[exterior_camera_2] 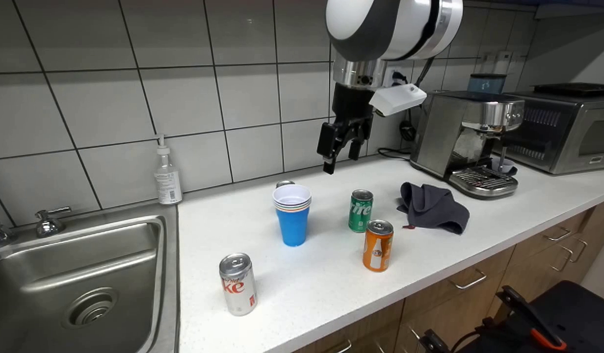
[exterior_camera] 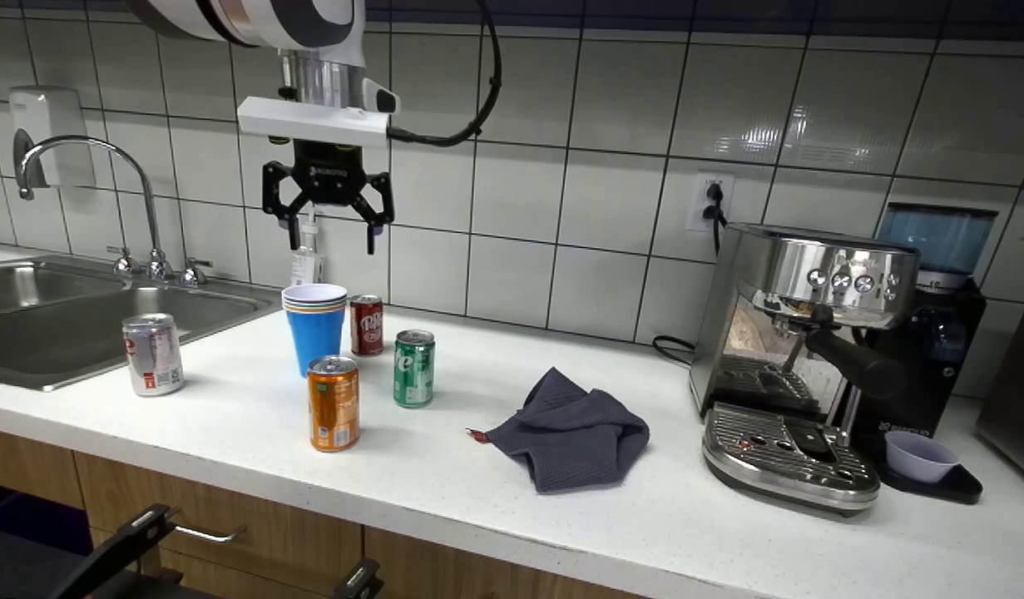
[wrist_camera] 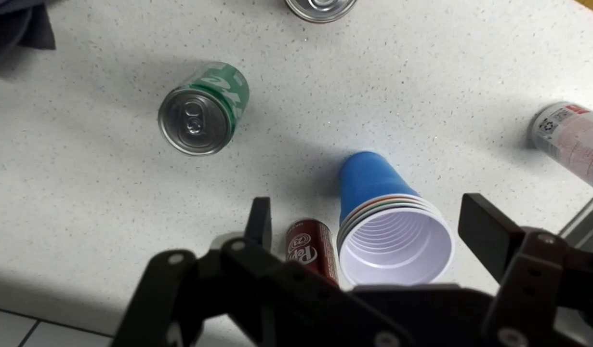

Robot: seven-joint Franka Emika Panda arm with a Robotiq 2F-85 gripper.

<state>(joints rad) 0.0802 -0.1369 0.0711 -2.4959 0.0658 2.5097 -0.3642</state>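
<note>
Cup stack (exterior_camera_2: 293, 225): blue outside, pale inside, standing on the counter (exterior_camera: 453, 457), roughly below the gripper (exterior_camera: 333, 239) and apart from it. Probably light, smooth thin plastic, easily dented; sides below the rims look the best hold, squeezed gently. Long axis vertical, mouth up, narrow end down. Fingers (wrist_camera: 489, 236) spread wide, nothing held. Dark red can (exterior_camera: 367, 324) just beside stack; green can (exterior_camera: 414, 370) and orange can (exterior_camera: 333, 408) near; silver can (exterior_camera: 153, 358) nearer the sink (exterior_camera_2: 170, 274); dark cloth (exterior_camera: 574, 437) farther off, toward the coffee machine (exterior_camera: 761, 341).
</note>
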